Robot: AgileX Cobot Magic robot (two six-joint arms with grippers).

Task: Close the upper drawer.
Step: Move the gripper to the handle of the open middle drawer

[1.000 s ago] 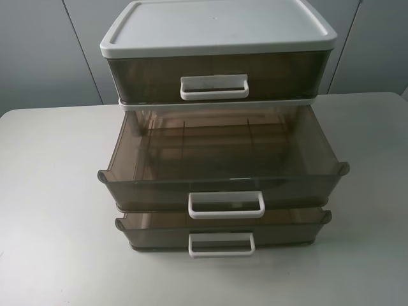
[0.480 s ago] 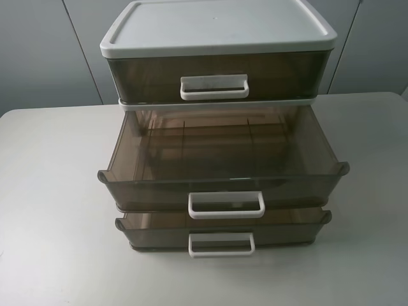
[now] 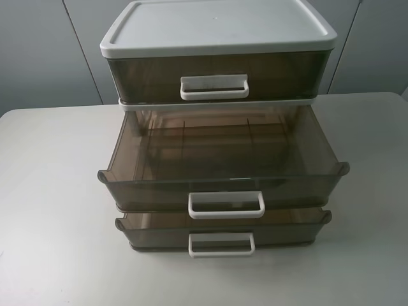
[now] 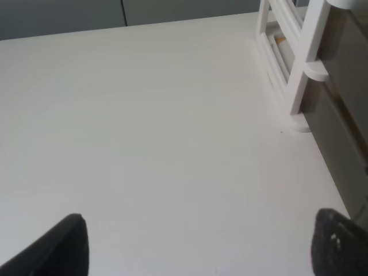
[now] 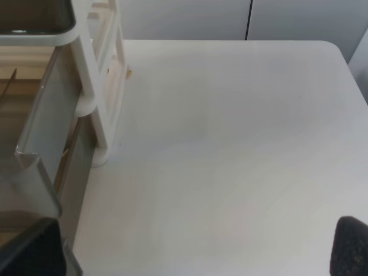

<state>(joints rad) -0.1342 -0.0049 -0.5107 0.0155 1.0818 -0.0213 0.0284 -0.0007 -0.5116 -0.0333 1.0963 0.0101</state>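
Observation:
A smoky-brown three-drawer cabinet with a white lid [image 3: 217, 25] stands on the table. Its top drawer [image 3: 213, 70] sits flush with the frame. The middle drawer [image 3: 223, 185] is pulled far out and looks empty; its white handle [image 3: 226, 205] faces the front. The bottom drawer [image 3: 223, 233] is out a little. No gripper shows in the exterior view. My left gripper [image 4: 201, 247] is open over bare table beside the cabinet's white frame [image 4: 302, 63]. My right gripper [image 5: 190, 253] is open beside the frame's other side [image 5: 103, 86], close to the pulled-out drawer's corner [image 5: 34, 172].
The white table [image 3: 51, 191] stretches to both sides of the cabinet. Grey wall panels [image 3: 38, 51] stand behind it. The table's rounded far corner [image 5: 333, 49] shows in the right wrist view.

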